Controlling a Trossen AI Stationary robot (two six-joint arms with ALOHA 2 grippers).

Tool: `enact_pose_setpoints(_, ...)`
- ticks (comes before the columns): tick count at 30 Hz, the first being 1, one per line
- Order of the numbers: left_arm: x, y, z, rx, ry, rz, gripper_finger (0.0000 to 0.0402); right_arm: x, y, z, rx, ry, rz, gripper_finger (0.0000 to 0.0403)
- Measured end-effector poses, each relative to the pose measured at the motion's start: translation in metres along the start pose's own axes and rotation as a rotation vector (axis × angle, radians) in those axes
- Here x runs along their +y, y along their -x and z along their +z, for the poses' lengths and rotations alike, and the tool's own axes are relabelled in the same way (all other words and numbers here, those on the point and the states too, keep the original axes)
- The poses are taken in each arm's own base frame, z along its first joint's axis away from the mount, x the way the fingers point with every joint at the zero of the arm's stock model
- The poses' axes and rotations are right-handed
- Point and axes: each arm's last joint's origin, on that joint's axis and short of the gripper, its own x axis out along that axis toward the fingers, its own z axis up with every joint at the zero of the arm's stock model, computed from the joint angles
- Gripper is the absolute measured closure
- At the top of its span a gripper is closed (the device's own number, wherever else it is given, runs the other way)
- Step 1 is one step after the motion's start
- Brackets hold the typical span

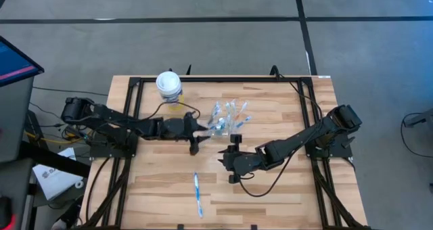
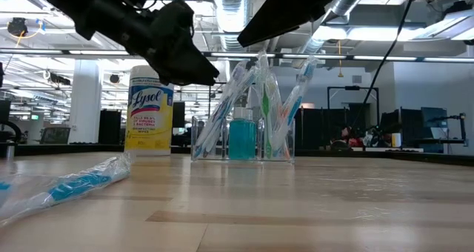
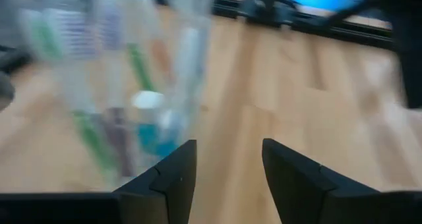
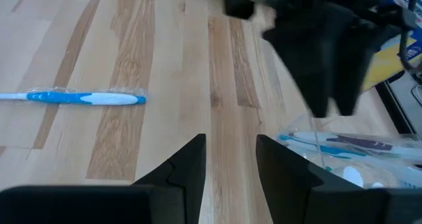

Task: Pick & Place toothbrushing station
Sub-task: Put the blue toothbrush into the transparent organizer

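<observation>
Clear cup (image 1: 226,120) stands upright mid-worktop (image 1: 284,196) packed with brushes; left hand (image 1: 196,143) hovers released just beside it, right hand (image 1: 231,159) empty and parted nearby, probably for the wrapped toothbrush (image 1: 197,195) lying well apart.

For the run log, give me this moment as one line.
left gripper: open, empty, beside clear cup | right gripper: open, empty, over table | cup: holds toothbrushes | wrapped toothbrush: lying loose
</observation>
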Motion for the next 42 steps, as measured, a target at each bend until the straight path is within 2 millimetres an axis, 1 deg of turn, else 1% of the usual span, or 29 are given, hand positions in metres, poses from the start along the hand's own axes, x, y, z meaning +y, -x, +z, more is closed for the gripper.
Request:
enact_pose_setpoints(7, -0.034, 0.010, -0.008, 0.021, -0.054, -0.151, 0.0243, 0.001, 0.000, 0.000, -0.001, 0.001, 0.002, 0.0280)
enact_pose_setpoints(16, -0.085, 0.036, -0.025, 0.043, -0.140, -0.347, 0.0243, 0.004, 0.002, 0.000, -0.005, 0.007, 0.010, 0.0280)
enact_pose_setpoints(21, -0.104, 0.050, -0.033, 0.044, -0.177, -0.417, 0.0244, 0.003, 0.003, 0.001, -0.010, 0.003, 0.009, 0.0280)
enact_pose_setpoints(26, -0.118, 0.060, -0.036, 0.023, -0.187, -0.482, 0.0244, 0.003, 0.004, 0.001, -0.010, 0.004, 0.010, 0.0280)
enact_pose_setpoints(29, -0.125, 0.059, -0.040, -0.001, -0.181, -0.506, 0.0244, 0.003, 0.004, 0.001, -0.009, 0.010, 0.009, 0.0280)
enact_pose_setpoints(31, -0.131, 0.054, -0.046, -0.003, -0.181, -0.514, 0.0244, 0.003, 0.005, 0.003, -0.002, 0.016, 0.010, 0.0280)
enact_pose_setpoints(34, -0.140, 0.044, -0.058, 0.049, -0.211, -0.518, 0.0244, 0.002, 0.009, 0.010, 0.002, 0.022, 0.012, 0.0280)
enact_pose_setpoints(39, -0.165, 0.032, -0.064, 0.077, -0.238, -0.557, 0.0244, 0.007, 0.017, 0.014, 0.034, 0.058, 0.027, 0.0280)
enact_pose_setpoints(42, -0.178, 0.028, -0.064, 0.132, -0.271, -0.580, 0.0244, 0.010, 0.022, 0.014, 0.068, 0.090, 0.035, 0.0280)
